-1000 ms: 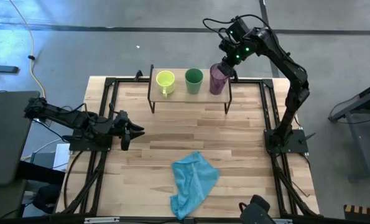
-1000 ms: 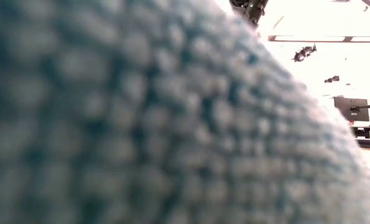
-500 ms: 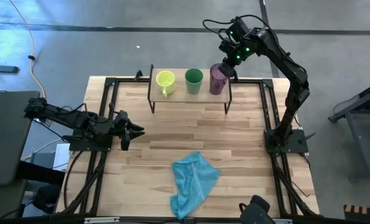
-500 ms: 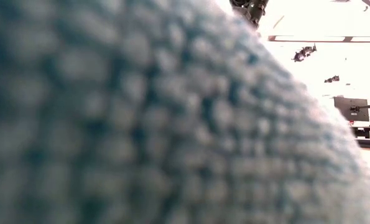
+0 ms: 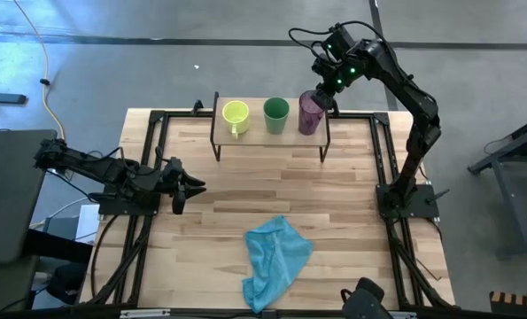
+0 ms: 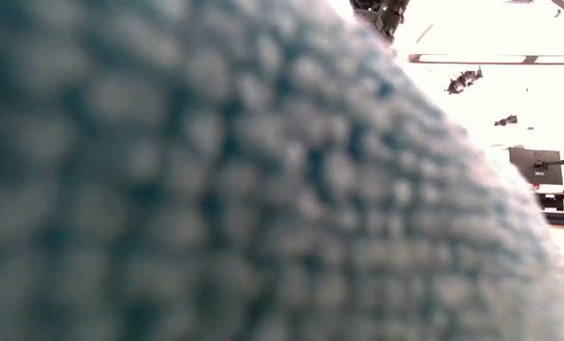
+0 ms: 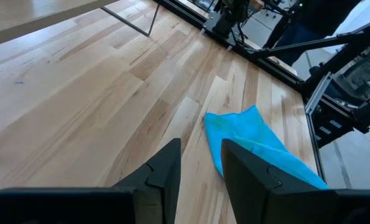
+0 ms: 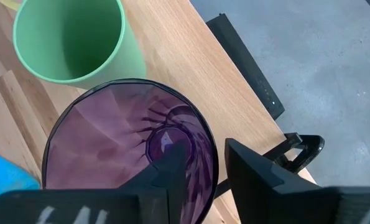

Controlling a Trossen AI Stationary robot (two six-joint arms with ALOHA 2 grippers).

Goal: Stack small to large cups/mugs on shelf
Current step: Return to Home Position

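On the shelf at the table's far edge stand, from left to right, a yellow-green mug, a green cup and a translucent purple cup, each on its base. My right gripper comes down at the purple cup's far right rim and is open around its wall. The green cup shows beside it in the right wrist view. My left gripper is held still well above the table's left side, slightly open and empty. My right gripper is open at the purple cup's rim, on the side away from the green cup. One finger is inside the cup and one outside. The fingers point down from above. The cup stands upright on the shelf.
A light blue cloth lies crumpled on the table near its front edge; it shows ahead of my left gripper and fills the low view. Black frame rails run along the table's sides.
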